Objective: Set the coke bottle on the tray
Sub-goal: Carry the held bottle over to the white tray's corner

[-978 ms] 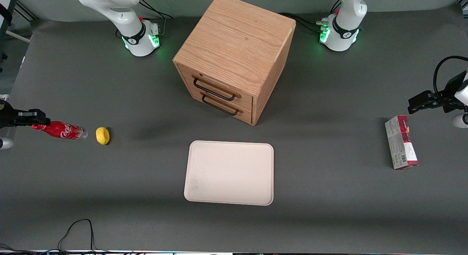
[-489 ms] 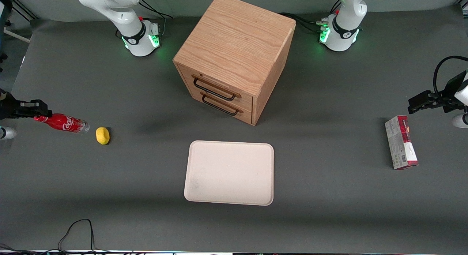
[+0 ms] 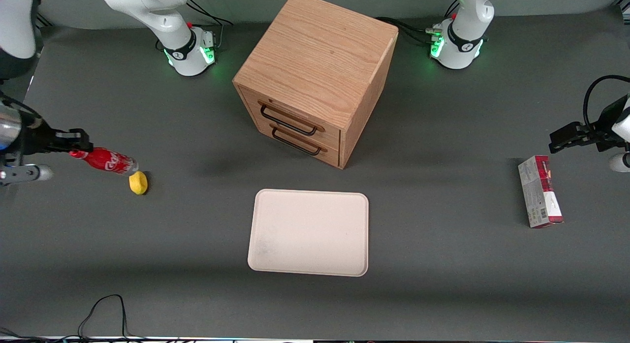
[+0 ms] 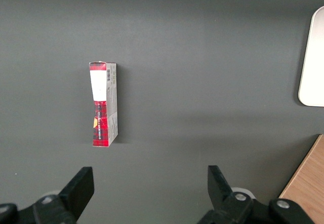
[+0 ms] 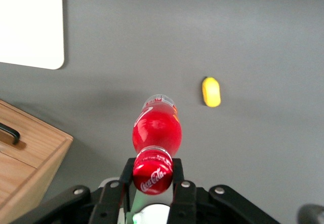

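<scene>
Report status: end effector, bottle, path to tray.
End effector shut on coke bottle at its cap, lifted above the lemon. Tray bare, in front of the drawer cabinet. Nothing between.

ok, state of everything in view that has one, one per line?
Right arm's pincer: shut on the small red coke bottle at its cap end, toward the working arm's end of the table.
Small red coke bottle: capped, held lifted, roughly upright.
Cream-white rectangular tray: flat on the table, nothing on it.
Wooden drawer cabinet: both drawers closed.
Yellow lemon: on the table.
Red-and-grey carton: lying flat.
</scene>
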Controlling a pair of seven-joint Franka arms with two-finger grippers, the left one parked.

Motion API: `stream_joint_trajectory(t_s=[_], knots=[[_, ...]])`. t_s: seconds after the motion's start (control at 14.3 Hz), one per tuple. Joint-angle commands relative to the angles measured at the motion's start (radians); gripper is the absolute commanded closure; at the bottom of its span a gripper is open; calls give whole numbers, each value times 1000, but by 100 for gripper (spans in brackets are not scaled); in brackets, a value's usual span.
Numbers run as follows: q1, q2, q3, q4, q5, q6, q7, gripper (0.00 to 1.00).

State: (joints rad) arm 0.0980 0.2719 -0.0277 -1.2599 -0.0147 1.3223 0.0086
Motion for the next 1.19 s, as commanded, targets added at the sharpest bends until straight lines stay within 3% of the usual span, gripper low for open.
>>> stream_joint_trajectory(t_s=[0.0,0.28,0.42,0.77,1.12], knots=[[64,131,44,152,-2,-6,184,100],[71,386,185,434,-2,26,472,100],[83,421,229,441,-8,135,580,100],[190,536,221,442,-96,288,727,100],[227,630,219,442,-166,412,859,100]])
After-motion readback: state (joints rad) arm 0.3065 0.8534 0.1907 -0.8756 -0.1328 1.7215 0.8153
